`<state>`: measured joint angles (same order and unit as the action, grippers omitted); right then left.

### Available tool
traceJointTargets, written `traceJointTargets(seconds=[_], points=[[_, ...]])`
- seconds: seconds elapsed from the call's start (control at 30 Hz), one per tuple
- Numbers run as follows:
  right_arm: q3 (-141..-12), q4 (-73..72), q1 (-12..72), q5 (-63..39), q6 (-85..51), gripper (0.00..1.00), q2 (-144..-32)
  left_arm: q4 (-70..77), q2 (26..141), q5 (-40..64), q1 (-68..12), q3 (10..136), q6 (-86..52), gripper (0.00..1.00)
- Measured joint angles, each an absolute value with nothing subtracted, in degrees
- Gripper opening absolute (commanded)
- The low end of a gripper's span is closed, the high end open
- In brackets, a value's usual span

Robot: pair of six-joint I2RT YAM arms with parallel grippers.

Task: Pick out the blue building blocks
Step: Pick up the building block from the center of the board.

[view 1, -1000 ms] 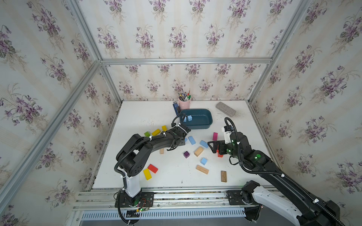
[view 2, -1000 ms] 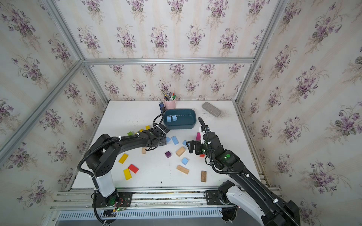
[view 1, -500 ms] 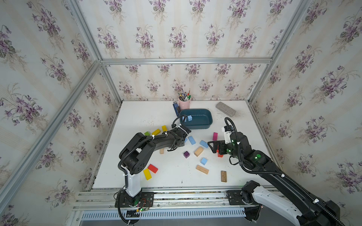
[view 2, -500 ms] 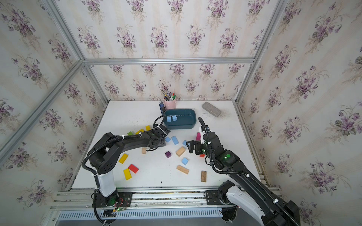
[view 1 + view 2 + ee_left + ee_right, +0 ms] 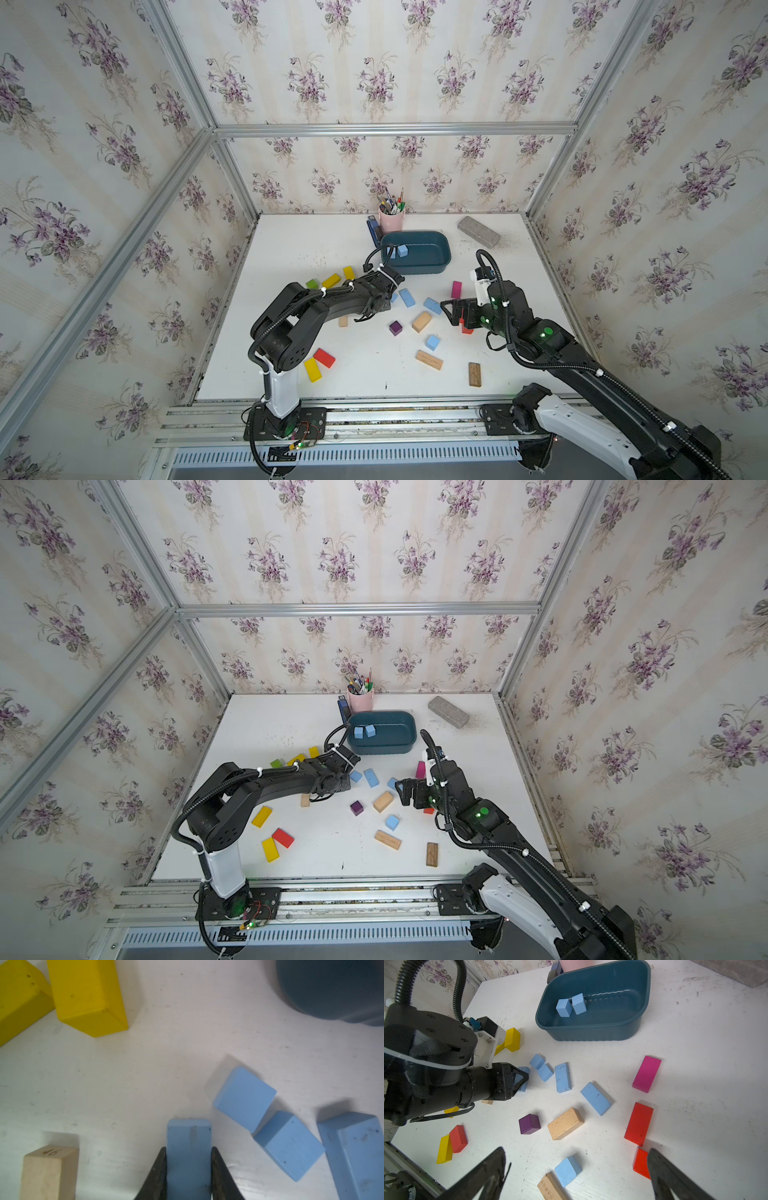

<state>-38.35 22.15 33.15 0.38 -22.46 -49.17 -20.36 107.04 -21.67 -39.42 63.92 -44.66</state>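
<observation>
Here, the left gripper (image 5: pixel 188 1153) is pinching a blue block (image 5: pixel 188 1130) on the table (image 5: pixel 135 1076), just beside two blue cubes (image 5: pixel 245 1098), and is likely risking nudging them on lift, while the right gripper (image 5: pixel 576 1150) is hanging spread wide.

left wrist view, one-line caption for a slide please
Left gripper shut on a blue block, two blue cubes lying close beside it, teal tub beyond.
</observation>
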Motion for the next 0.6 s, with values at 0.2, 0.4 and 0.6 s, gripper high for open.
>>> traceJointTargets(seconds=[0.2,0.4,0.6], points=[[-38.3,22.1,33.1,0.4,-22.5,1.0,-49.8,-20.4,101.2,-21.7,-39.4,63.4,-44.6,0.14],[-38.3,21.6,33.1,0.4,-22.4,1.0,-51.3,-20.8,95.5,-21.7,-39.4,65.1,-43.5,0.14],[-38.8,21.5,33.1,0.4,-22.5,1.0,-51.8,-21.1,95.6,-20.8,-39.4,73.3,-40.8,0.15]])
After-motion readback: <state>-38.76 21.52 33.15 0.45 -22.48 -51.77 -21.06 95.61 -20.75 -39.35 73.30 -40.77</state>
